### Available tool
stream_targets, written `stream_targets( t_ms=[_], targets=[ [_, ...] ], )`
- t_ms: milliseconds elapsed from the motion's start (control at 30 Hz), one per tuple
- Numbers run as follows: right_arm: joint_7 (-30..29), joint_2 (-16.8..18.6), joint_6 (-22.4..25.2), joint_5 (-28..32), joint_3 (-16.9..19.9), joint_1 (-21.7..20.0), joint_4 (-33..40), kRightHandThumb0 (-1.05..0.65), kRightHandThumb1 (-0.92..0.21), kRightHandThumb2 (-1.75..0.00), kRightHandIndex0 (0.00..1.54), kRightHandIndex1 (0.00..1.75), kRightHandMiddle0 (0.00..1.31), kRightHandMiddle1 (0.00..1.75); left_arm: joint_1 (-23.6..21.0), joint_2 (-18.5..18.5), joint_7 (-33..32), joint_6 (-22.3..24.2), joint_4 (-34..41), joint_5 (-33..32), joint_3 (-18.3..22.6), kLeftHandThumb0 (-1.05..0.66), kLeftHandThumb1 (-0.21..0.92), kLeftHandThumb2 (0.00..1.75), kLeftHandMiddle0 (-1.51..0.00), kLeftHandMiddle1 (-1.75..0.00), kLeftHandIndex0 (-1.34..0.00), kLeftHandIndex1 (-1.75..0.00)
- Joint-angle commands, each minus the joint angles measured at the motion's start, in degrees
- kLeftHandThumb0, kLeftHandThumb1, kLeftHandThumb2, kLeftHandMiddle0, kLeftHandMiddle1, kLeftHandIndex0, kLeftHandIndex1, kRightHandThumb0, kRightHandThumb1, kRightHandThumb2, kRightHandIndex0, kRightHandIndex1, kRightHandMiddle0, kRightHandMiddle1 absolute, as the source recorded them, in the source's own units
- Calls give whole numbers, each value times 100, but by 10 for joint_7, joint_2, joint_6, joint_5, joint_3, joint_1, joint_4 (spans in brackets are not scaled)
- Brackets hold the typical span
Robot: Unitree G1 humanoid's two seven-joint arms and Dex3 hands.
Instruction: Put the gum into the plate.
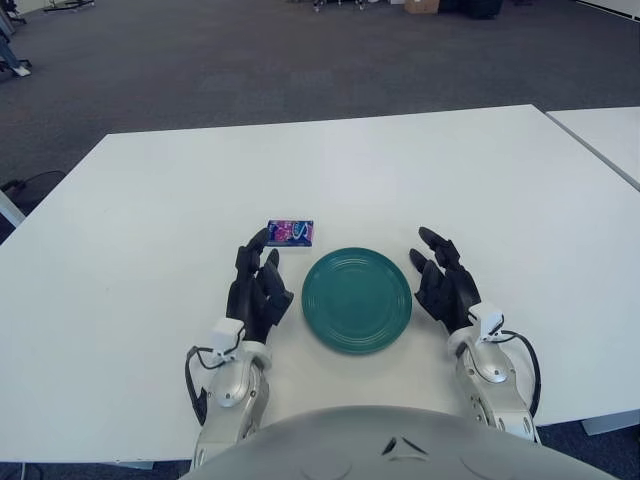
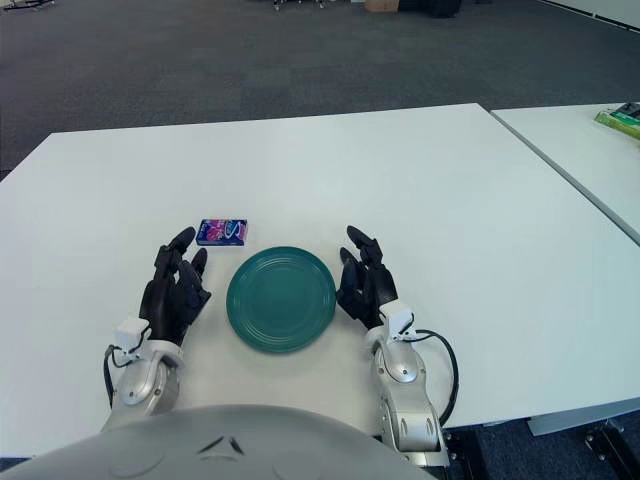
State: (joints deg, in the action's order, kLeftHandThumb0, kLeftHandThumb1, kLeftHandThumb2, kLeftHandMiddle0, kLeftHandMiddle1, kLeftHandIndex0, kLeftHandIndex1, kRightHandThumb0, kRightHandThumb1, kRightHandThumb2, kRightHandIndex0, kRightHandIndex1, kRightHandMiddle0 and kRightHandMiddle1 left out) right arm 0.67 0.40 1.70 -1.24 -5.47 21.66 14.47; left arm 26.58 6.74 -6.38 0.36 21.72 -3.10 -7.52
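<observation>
Reach stage: gum (image 1: 289,233) lies flat on the tabletop (image 1: 150,220), just beyond the plate's (image 1: 357,299) far-left rim, ungrasped.
Left hand (image 1: 259,287), fingers loosely spread and empty, sits just short of it; right hand (image 1: 444,279) idle right of the plate, released. Next move likely needs a forward reach, then fingers closing on the pack.

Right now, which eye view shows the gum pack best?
Right eye view: the gum pack sits apart from the left hand, fully visible. In the left eye view, that hand's fingertips nearly meet the pack's corner.
</observation>
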Motion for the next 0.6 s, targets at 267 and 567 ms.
stream_targets(
  t_ms=[267,567],
  targets=[
    [-4,3,9,0,1,1,-22,-72,-92,-98,30,0,0,49,-132,-28,-34,94,42,86,28,-95,92,96,-42,-1,-13,-70],
    [-1,12,5,15,6,-4,-34,-72,-92,-97,30,1,0,50,-250,-73,4,121,-38,84,66,-92,92,87,-35,0,-10,-69]
  ],
)
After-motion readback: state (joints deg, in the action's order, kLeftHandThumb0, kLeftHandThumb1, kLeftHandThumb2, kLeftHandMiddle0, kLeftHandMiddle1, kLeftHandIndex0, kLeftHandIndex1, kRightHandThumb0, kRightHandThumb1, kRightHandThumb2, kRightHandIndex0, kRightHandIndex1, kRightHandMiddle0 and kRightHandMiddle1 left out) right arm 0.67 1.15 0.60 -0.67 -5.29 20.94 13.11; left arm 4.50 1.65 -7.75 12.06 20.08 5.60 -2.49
